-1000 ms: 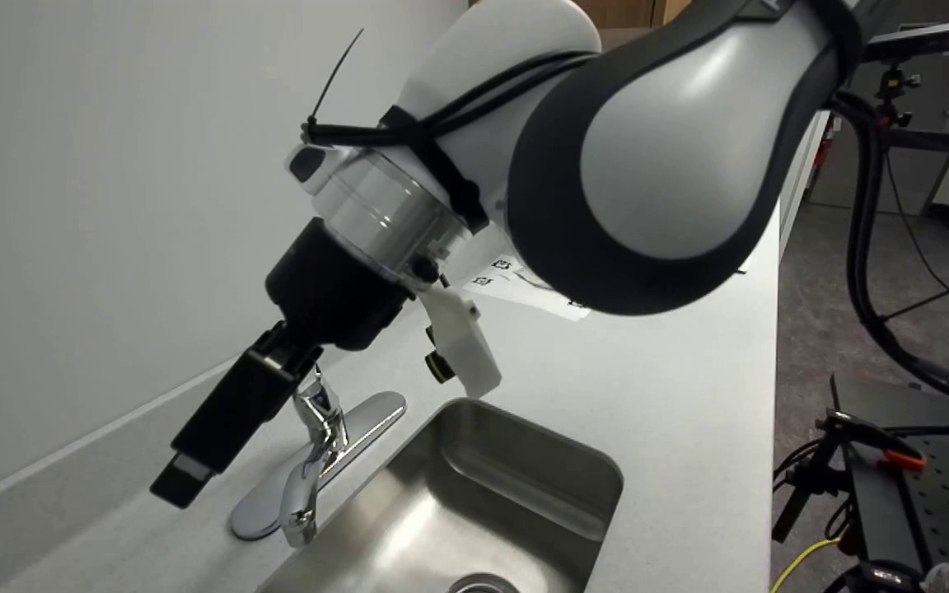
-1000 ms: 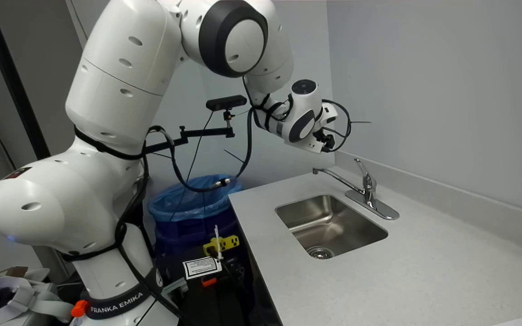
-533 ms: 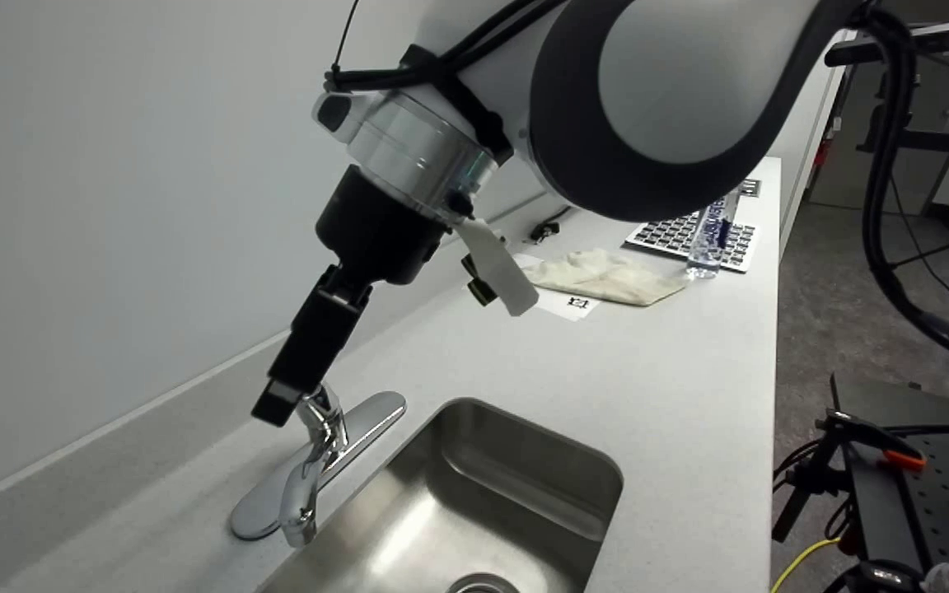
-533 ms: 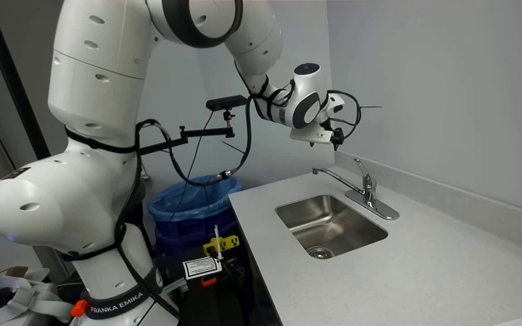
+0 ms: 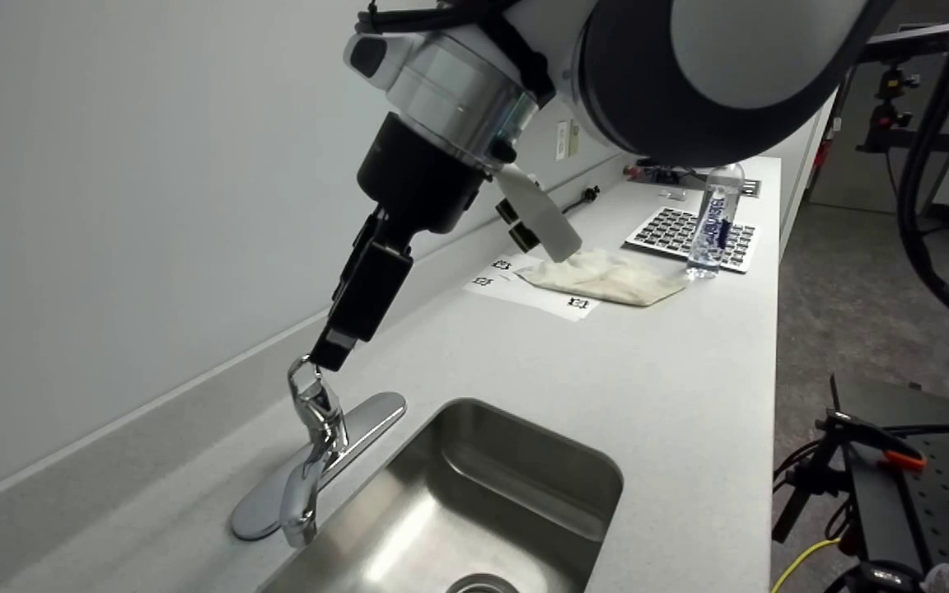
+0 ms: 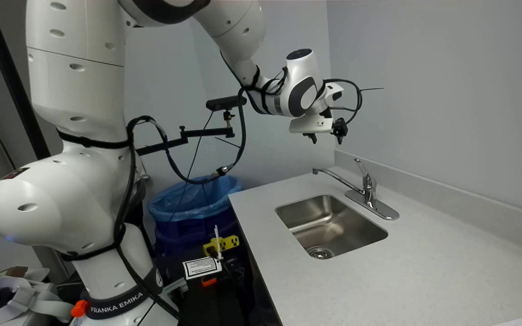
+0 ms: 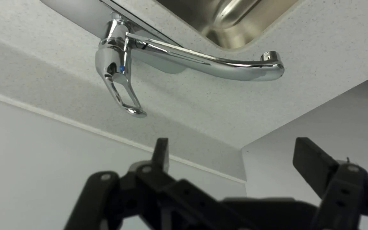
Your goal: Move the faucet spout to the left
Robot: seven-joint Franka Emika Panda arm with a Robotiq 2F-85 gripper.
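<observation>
The faucet spout [image 7: 222, 68] is a shiny, slightly arched silver tube reaching from the faucet body past the sink's corner in the wrist view. It also shows in both exterior views [image 5: 300, 498] [image 6: 339, 178]. The lever handle [image 7: 133, 110] stands on top of the faucet body. The elongated base plate [image 5: 371, 416] lies flat on the counter. My gripper [image 7: 232, 140] is open, with its fingers wide apart and nothing between them. In an exterior view my gripper [image 6: 326, 141] hangs well above the spout, apart from it. From another angle, its tip overlaps the lever's top.
A steel sink basin [image 5: 524, 486] is sunk in the counter beside the faucet. A wall [image 5: 153, 206] rises close behind the faucet. A cloth [image 5: 602, 278], a bottle [image 5: 713, 226] and a checkered board [image 5: 660, 232] lie farther along the counter.
My gripper has moved up and back from beyond the spout's end toward the lever handle. Its fingers now show below the wrist in an exterior view. The spout has not moved.
</observation>
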